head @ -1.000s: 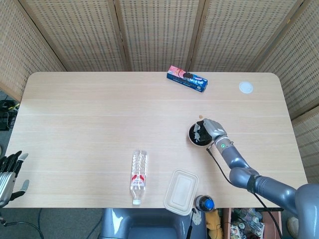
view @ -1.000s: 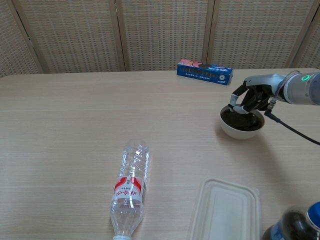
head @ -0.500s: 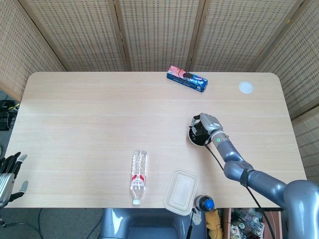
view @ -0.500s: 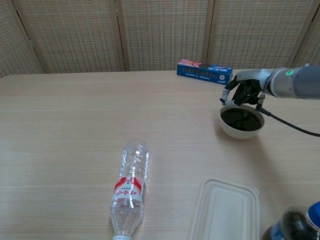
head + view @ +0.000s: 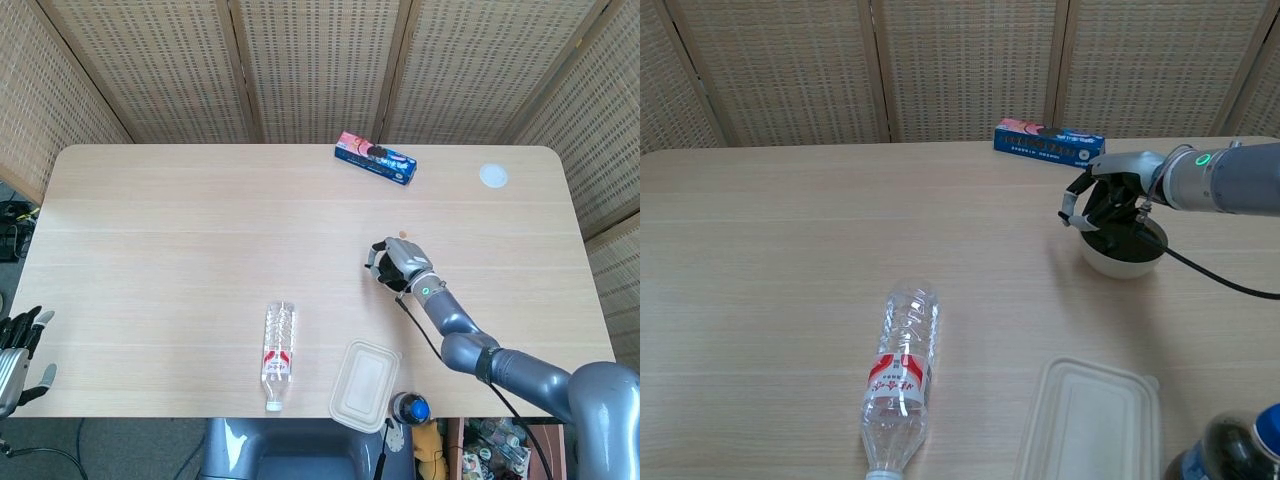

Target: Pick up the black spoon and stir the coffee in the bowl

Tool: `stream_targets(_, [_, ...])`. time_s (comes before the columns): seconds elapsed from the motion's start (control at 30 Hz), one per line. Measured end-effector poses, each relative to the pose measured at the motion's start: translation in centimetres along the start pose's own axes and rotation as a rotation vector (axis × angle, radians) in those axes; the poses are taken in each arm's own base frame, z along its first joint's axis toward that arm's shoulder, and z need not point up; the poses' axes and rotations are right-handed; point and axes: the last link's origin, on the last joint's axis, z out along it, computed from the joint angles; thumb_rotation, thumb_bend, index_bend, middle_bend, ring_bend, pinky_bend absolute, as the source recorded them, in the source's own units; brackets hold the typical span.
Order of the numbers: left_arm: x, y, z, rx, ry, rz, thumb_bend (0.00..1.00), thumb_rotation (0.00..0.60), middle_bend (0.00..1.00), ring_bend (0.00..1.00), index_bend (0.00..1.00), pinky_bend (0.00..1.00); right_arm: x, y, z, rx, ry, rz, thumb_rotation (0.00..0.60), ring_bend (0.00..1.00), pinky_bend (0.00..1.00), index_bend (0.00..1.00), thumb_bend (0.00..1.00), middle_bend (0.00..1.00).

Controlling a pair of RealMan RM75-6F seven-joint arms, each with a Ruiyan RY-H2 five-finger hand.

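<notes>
At the far left edge of the pale wooden table [image 5: 180, 230], above its near corner, the left hand [image 5: 15, 345] is hanging idle, fingers apart, holding nothing. Moving right: a clear plastic water bottle with a red label [image 5: 902, 375] is lying on its side, then a beige lidded takeaway container [image 5: 1090, 420] near the front edge, with a dark blue-capped bottle [image 5: 1235, 450] just beside it. A blue and pink flat box [image 5: 1048, 143] is sitting at the back.

Right of centre, the right hand [image 5: 1102, 198] is hovering over the left rim of the small white bowl of dark coffee [image 5: 1123, 252], its fingers [image 5: 1072, 208] curled downward. Whether it is gripping the black spoon I cannot tell; the spoon itself is not distinguishable against the dark hand and the coffee.

Judgement: the stirring step appears to be in hand, with the hand working at the bowl's left side. The next move calls for sweeping round inside the rim without tipping the light bowl.
</notes>
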Motion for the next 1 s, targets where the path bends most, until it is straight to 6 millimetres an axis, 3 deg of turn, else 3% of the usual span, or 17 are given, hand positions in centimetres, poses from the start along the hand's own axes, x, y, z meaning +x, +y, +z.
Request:
stream_targets(0.23, [-0.1,0.2,0.2,-0.007,-0.005,-0.001,0.45,0.6,0.0,0.0,0.0,0.0,0.1,1.5,-1.2,-0.021,0.002,0.008,0.6,1.0,1.0,0.76,1.0,0.99])
stream_targets(0.43, [-0.1,0.2,0.2,-0.006,-0.007,0.001,0.45,0.6,0.0,0.0,0.0,0.0,1.0,2.5,-0.9,-0.045,0.025,-0.002,0.6,1.0,1.0,0.76,1.0,0.99])
stream_targets(0.7, [0.0,0.1,0.0,0.002,-0.006,0.003,0.45,0.6,0.0,0.0,0.0,0.0,1.0,2.1,-0.3,-0.036,0.028,0.0,0.6,1.0,1.0,0.76,0.99,0.99])
stream_targets(0.77, [0.0,0.1,0.0,0.002,-0.006,0.002,0.45,0.6,0.0,0.0,0.0,0.0,1.0,2.0,-0.3,-0.034,0.027,-0.001,0.6,1.0,1.0,0.76,0.9,0.99])
stream_targets(0.9, [0.0,0.1,0.0,0.0,-0.007,0.002,0.45,0.6,0.0,0.0,0.0,0.0,0.9,2.2,-0.5,-0.034,0.029,-0.006,0.6,1.0,1.0,0.72,0.49,0.99])
stream_targets(1.0, [0.0,0.1,0.0,-0.001,-0.005,0.0,0.45,0.6,0.0,0.0,0.0,0.0,1.0,2.2,-0.7,-0.033,0.035,-0.003,0.6,1.0,1.0,0.65,0.31,1.0])
